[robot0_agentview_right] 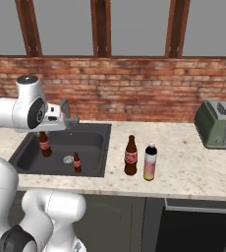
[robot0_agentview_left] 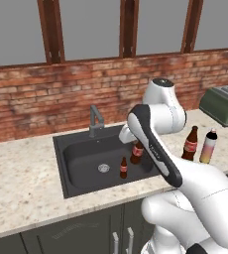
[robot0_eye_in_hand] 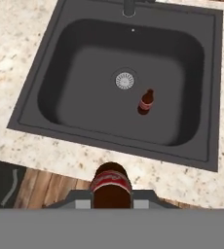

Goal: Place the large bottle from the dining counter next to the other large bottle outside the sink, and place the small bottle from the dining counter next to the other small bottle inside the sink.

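Brick wall and tall windows run behind a pale stone worktop [robot0_agentview_right: 193, 172] with a dark sink [robot0_agentview_left: 69, 158] set into it and a grey tap [robot0_agentview_left: 94, 120] at its back edge. Off to the right on the worktop sits a green toaster [robot0_agentview_right: 218, 123].

Beside the sink, on the worktop, the tall brown bottle [robot0_agentview_right: 130, 155] and the yellow-pink bottle [robot0_agentview_right: 150, 161] stand upright, just beside each other without touching; the yellow-pink one is on the side farther from the basin.

Down in the basin one small bottle [robot0_eye_in_hand: 145, 101] stands upright on the floor, near the round drain [robot0_eye_in_hand: 124, 80].

The arm reaches over the sink, and its gripper [robot0_eye_in_hand: 111, 194] is pinched around a second small bottle [robot0_eye_in_hand: 111, 186], holding it by the upper part. In the base views that held bottle [robot0_agentview_left: 137, 152] hangs upright over the basin, toward the sink's right side in the left view, higher than the one on the floor and apart from it. Whether its base touches the sink bottom I cannot tell. From the hand camera its red label and dark body show between the fingertips.
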